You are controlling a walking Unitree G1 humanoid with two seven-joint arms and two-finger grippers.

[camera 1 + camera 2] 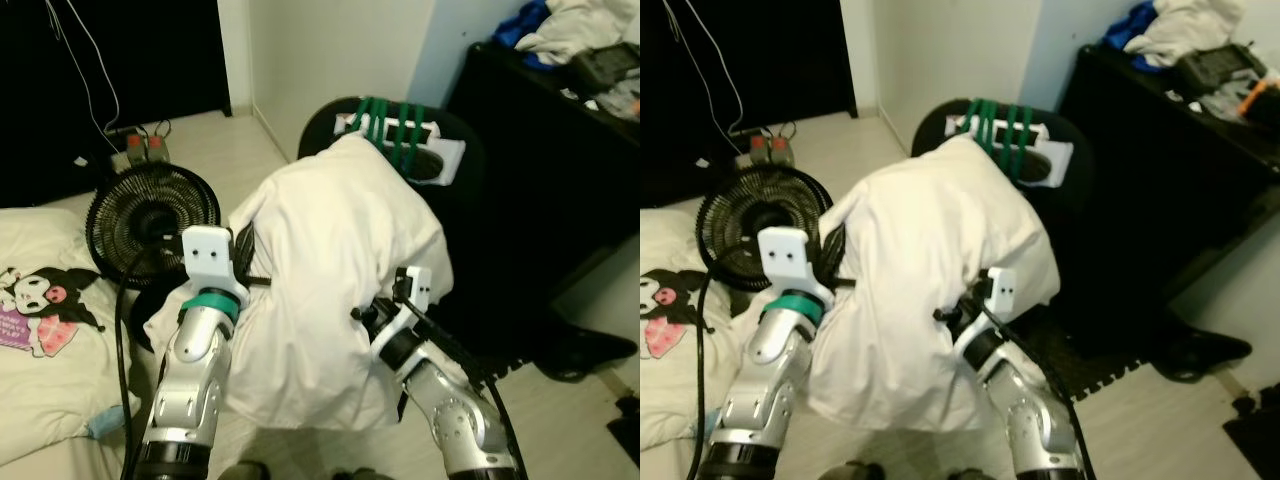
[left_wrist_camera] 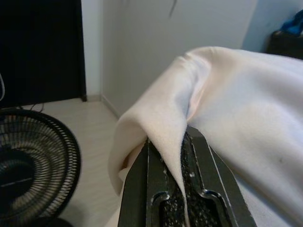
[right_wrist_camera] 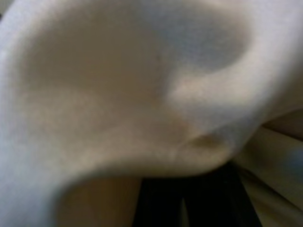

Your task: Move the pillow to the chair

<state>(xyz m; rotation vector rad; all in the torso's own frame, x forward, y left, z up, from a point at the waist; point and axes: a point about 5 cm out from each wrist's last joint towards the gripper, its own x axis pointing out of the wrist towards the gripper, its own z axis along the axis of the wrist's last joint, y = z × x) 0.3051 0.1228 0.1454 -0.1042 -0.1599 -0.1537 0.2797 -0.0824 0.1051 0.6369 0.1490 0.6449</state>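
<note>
In front of the black chair (image 1: 455, 190), the white pillow (image 1: 330, 270) hangs held between both grippers; left gripper (image 2: 182, 163) fingers clamped on a fold; right gripper (image 1: 375, 312) fingers buried, cannot tell; transport step, next lowering onto the seat.

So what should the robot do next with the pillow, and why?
Probably carry it a little further forward and lower it onto the chair. The pillow is held up between both grippers, the left gripper pinching a fold of its cover, and its top is still in the air, while its lower part hangs in front of the chair.
</note>
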